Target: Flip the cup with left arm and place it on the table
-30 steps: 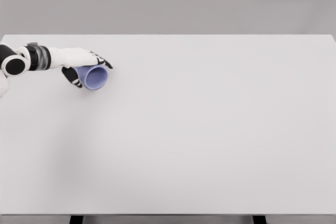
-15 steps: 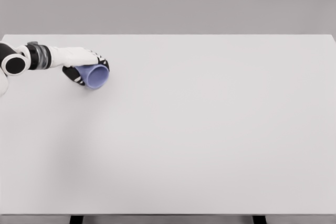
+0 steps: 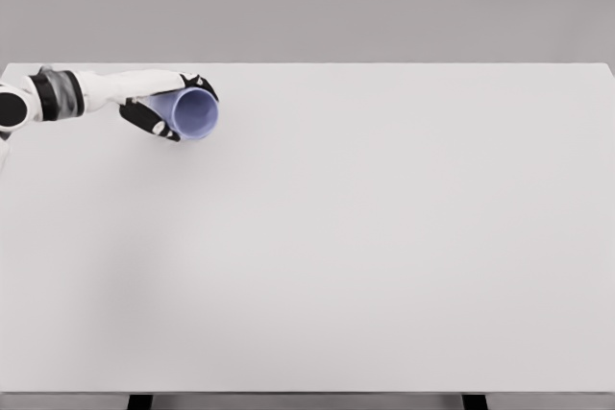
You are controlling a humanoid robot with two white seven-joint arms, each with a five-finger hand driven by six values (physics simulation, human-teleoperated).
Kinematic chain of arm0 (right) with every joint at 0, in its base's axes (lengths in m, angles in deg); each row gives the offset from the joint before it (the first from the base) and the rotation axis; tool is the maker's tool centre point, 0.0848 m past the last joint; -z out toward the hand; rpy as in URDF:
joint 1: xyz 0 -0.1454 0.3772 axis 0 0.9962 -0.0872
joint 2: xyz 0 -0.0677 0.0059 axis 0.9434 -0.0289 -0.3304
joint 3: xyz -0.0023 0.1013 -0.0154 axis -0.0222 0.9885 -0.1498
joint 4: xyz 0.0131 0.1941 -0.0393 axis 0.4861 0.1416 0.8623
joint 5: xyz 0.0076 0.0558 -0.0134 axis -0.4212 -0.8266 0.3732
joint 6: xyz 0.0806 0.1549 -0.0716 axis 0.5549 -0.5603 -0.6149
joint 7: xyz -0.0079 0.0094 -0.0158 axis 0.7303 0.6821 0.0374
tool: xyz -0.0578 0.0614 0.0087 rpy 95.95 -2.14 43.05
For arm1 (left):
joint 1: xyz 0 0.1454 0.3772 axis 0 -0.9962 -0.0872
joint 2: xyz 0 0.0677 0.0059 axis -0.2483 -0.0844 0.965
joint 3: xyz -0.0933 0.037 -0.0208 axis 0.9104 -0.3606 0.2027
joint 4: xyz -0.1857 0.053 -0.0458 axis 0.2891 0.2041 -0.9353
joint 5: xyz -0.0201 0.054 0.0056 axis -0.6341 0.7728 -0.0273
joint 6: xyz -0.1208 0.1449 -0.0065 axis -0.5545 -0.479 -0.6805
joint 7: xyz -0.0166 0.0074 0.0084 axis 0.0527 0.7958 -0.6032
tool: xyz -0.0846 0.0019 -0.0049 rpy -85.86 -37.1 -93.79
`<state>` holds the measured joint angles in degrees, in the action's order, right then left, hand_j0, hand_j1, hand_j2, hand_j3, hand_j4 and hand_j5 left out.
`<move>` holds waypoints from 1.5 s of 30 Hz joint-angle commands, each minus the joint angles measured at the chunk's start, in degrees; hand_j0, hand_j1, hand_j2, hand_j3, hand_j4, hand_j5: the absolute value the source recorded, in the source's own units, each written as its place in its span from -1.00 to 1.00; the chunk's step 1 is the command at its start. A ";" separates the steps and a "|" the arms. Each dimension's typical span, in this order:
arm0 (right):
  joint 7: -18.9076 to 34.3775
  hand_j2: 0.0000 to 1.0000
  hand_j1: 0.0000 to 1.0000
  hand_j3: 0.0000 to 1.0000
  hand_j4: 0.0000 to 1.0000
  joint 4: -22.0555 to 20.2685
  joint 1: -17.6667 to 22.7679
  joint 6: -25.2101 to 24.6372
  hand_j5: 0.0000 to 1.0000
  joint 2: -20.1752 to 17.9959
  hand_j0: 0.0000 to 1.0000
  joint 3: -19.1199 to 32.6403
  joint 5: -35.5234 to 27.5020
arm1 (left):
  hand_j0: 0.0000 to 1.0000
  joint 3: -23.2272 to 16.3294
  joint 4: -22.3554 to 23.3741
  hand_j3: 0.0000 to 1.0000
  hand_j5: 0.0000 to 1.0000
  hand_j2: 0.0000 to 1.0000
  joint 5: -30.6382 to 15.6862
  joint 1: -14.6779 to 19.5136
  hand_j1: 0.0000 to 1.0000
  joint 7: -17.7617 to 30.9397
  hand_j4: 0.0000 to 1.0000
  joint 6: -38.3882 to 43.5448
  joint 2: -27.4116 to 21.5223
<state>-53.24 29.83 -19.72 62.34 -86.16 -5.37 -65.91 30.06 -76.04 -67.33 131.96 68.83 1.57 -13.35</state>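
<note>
Cup (image 3: 196,113): a lavender cup is lying on its side in the hand's grasp, over the far-left part of the table; whether it is touching the tabletop cannot be told.
Axis: its long axis is running roughly level, left to right and a little toward the camera; the open mouth is facing right and slightly forward, showing the inside wall.
Left hand (image 3: 161,103): it is closing around the cup's body from behind, white back of the hand above, dark fingers (image 3: 152,120) curling beneath and one dark tip showing at the rim's top.
Left arm (image 3: 67,93): it is reaching in from the left edge.
Table (image 3: 384,237): a white top is filling most of the view.
</note>
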 commanded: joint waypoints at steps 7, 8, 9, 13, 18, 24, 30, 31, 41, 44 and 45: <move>0.01 1.00 1.00 1.00 1.00 0.00 0.00 -0.05 1.00 0.00 1.00 0.00 -0.01 | 0.03 -0.68 -1.32 0.03 0.03 0.03 -16.33 -3.08 0.03 0.60 0.03 0.17 -0.08; 0.01 1.00 1.00 1.00 1.00 0.00 0.00 -0.05 1.00 0.00 1.00 0.00 -0.01 | 0.03 -0.68 -1.50 0.03 0.03 0.03 -18.62 -3.08 0.03 1.76 0.03 0.17 -0.08; 0.01 1.00 1.00 1.00 1.00 0.00 0.00 0.04 1.00 0.00 1.00 0.00 -0.01 | 0.06 -0.68 -1.85 0.06 0.06 0.06 -23.71 -3.08 0.06 1.76 0.06 0.17 0.01; 0.01 1.00 1.00 1.00 1.00 0.00 0.00 -0.05 1.00 0.00 1.00 0.00 -0.01 | 0.25 0.73 -2.99 0.25 0.25 0.25 -36.12 -2.64 0.25 1.76 0.25 13.63 0.45; 0.01 1.00 1.00 1.00 1.00 0.00 0.00 -0.05 1.00 0.00 1.00 0.00 -0.01 | 0.26 0.82 -2.91 0.26 0.26 0.26 -44.72 -2.64 0.26 1.76 0.26 23.47 1.77; 0.01 1.00 1.00 1.00 1.00 0.00 0.00 0.04 1.00 0.00 1.00 0.00 -0.01 | 0.27 3.54 -2.64 0.27 0.27 0.27 -48.60 -4.13 0.27 1.76 0.27 30.59 5.46; 0.01 1.00 1.00 1.00 1.00 0.00 0.00 0.04 1.00 0.00 1.00 0.00 -0.01 | 0.27 6.36 -2.64 0.27 0.27 0.27 -48.42 -6.94 0.27 1.76 0.27 30.86 7.22; 0.01 1.00 1.00 1.00 1.00 0.00 0.00 0.04 1.00 0.00 1.00 0.00 -0.01 | 0.27 6.44 -2.99 0.27 0.27 0.27 -48.16 -7.73 0.27 1.76 0.27 30.16 7.39; 0.01 1.00 1.00 1.00 1.00 0.00 0.00 0.04 1.00 0.00 1.00 0.00 -0.01 | 0.41 8.64 -2.03 0.41 0.41 0.41 -43.15 -11.51 0.41 1.76 0.41 20.49 9.77; 0.01 1.00 1.00 1.00 1.00 0.00 0.00 0.04 1.00 0.00 1.00 0.00 -0.01 | 0.43 8.73 -1.94 0.43 0.43 0.43 -41.56 -11.87 0.43 1.76 0.43 20.31 10.74; 0.01 1.00 1.00 1.00 1.00 0.00 0.00 0.04 1.00 0.00 1.00 0.00 -0.01 | 0.43 8.73 -1.94 0.43 0.43 0.43 -41.56 -12.04 0.43 1.76 0.43 20.31 10.82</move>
<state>-53.24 29.83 -19.72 62.34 -86.16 -5.37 -65.91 38.41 -77.94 -109.21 119.40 70.58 22.23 -3.10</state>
